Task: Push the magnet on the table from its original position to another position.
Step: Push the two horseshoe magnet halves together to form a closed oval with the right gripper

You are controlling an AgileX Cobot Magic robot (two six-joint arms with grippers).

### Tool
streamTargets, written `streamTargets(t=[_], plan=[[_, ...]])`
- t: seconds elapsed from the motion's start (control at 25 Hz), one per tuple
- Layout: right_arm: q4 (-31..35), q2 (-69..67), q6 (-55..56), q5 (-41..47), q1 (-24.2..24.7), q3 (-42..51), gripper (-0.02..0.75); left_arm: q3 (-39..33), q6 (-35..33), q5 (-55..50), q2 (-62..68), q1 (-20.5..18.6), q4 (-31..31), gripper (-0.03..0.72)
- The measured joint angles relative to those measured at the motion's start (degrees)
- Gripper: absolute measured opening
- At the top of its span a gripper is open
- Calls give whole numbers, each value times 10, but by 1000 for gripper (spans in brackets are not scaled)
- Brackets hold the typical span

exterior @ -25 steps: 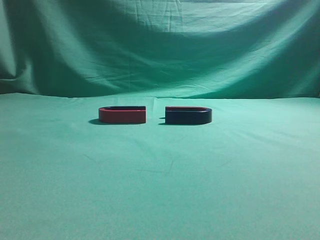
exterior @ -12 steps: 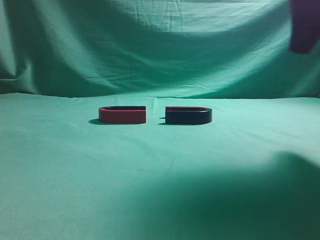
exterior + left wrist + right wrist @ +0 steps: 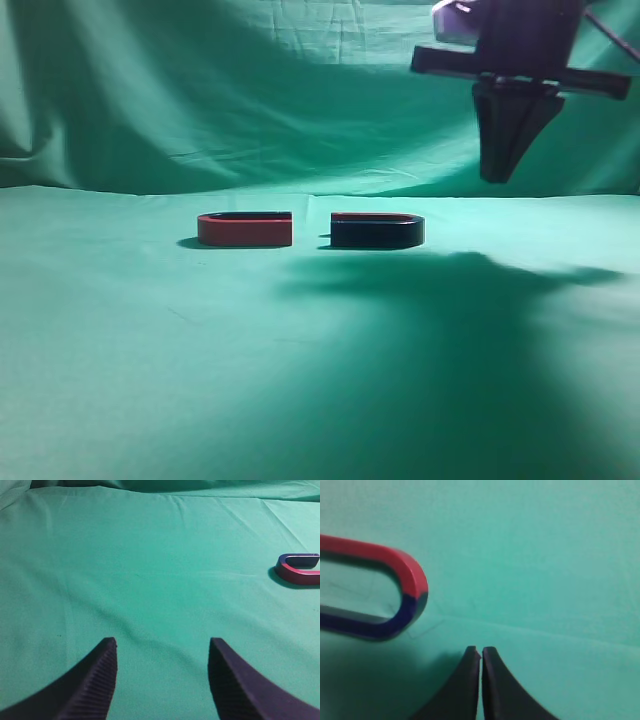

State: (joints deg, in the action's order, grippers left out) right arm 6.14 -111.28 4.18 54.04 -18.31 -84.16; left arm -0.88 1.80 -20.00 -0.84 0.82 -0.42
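Observation:
The magnet (image 3: 377, 232) is a low dark navy U with a thin red top edge, lying right of centre on the table (image 3: 150, 350). In the right wrist view it (image 3: 405, 605) lies at the left, one arm red and one blue, curve toward the fingers. My right gripper (image 3: 497, 172) hangs shut and empty above and to the right of the magnet, well clear of it; its closed tips (image 3: 481, 651) sit right of the curve. My left gripper (image 3: 162, 645) is open and empty over bare cloth and is not in the exterior view.
A red U-shaped magnet (image 3: 245, 230) lies just left of the dark one, open ends facing; it shows at the right edge of the left wrist view (image 3: 299, 570). A draped green backdrop (image 3: 250, 100) hangs behind the table. The arm's shadow covers the right front.
My right arm has come in from the upper right and moved left and down above the table. Its shadow has spread across the cloth. Both magnets have stayed put.

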Motion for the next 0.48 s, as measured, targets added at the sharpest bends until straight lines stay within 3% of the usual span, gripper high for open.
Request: streamTargets(t=[0.48], plan=[[5,-117,0,13,-24,-100,0,0,0,0,0,0,0,372]])
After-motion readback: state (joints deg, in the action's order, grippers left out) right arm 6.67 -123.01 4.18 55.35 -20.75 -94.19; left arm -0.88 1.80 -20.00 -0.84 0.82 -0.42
